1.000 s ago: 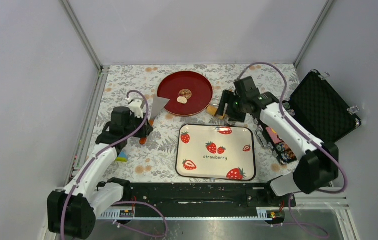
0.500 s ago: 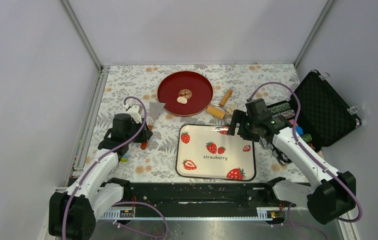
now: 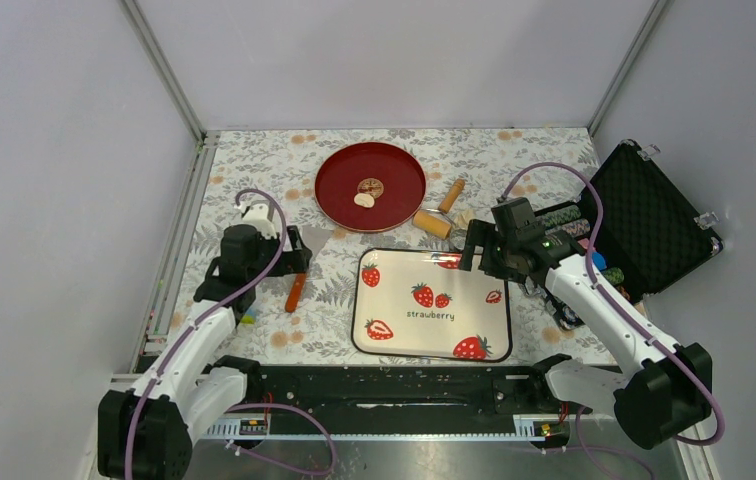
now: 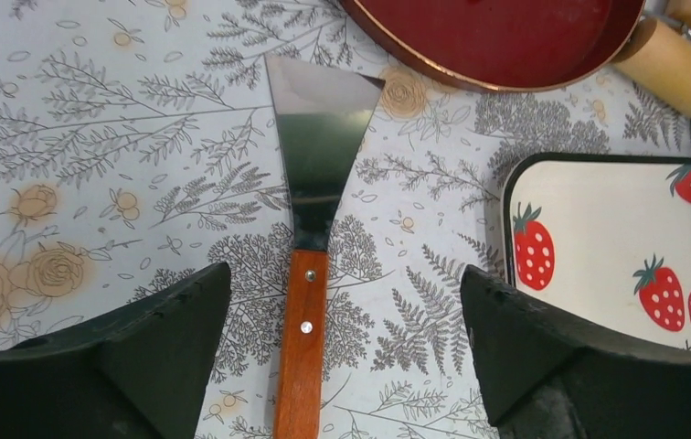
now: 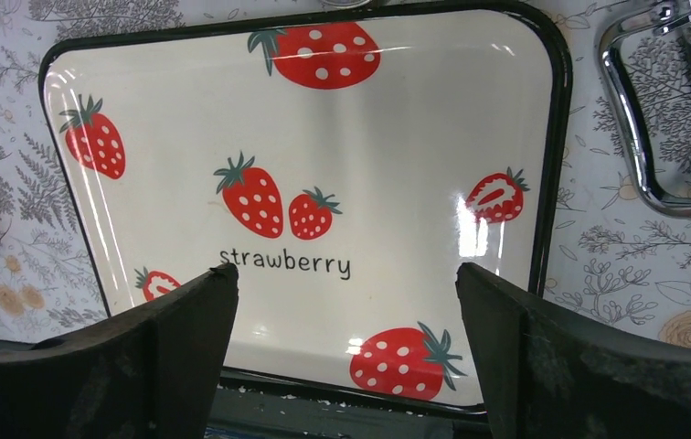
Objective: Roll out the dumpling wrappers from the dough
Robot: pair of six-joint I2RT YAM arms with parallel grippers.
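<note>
- The right tool (image 5: 344, 288) hangs over the far right part of the strawberry tray (image 5: 415, 128). Its fingers are spread wide and it grips nothing.
- The tray is bare as far as both views show. There is no dough, flour or wrapper on it.
- The left tool (image 4: 342, 297) hovers low over the bench (image 3: 254, 170), left of the tray. It is also opened wide and empty.
- The spatula (image 4: 314, 165) lies flat on the bench straight under that tool, between the fingers but not touched by either. Its wooden handle points toward the arms and its blade points toward the plate.
- Beyond the tray's far right corner, the rolling pin (image 3: 433, 223) lies on the bench just beside the plate, and neither tool is holding it.
- Farthest off is the red plate (image 3: 394, 165). One dumpling wrapper (image 3: 364, 200), a small pale flat round, rests on it near the middle.
- Just behind the wrapper is a small brownish round (image 3: 370, 186). I cannot tell whether it is dough or a mark on the plate.
- To the right, an open black case (image 3: 644, 215) sits well apart from the work.
- My reading is that rolling is done for this piece: the wrapper is plated and both utensils are set down. No unrolled dough is visible anywhere, so little seems left, unless more dough lies out of sight.
</note>
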